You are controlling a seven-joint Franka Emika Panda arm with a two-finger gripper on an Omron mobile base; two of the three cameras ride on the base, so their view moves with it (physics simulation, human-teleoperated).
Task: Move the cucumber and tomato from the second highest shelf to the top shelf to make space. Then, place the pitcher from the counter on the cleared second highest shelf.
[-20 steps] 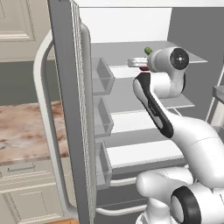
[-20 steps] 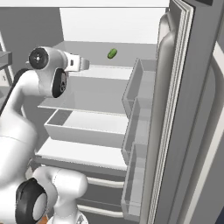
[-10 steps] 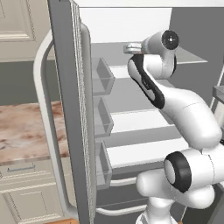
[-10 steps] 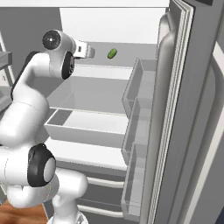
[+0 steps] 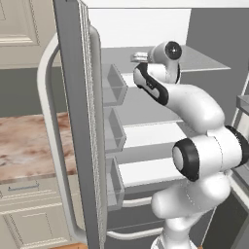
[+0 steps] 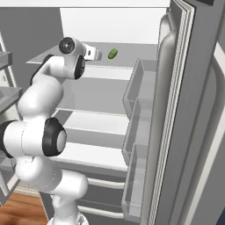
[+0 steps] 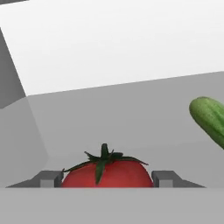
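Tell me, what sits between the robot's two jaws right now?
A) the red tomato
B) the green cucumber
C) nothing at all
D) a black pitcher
A: in the hand view the tomato sits squarely between the two dark fingertips, while the cucumber lies off to one side on the grey shelf.

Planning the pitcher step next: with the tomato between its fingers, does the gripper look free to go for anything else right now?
Probably not. The gripper has the tomato between its fingers at the top shelf, beside the cucumber; it must release first.
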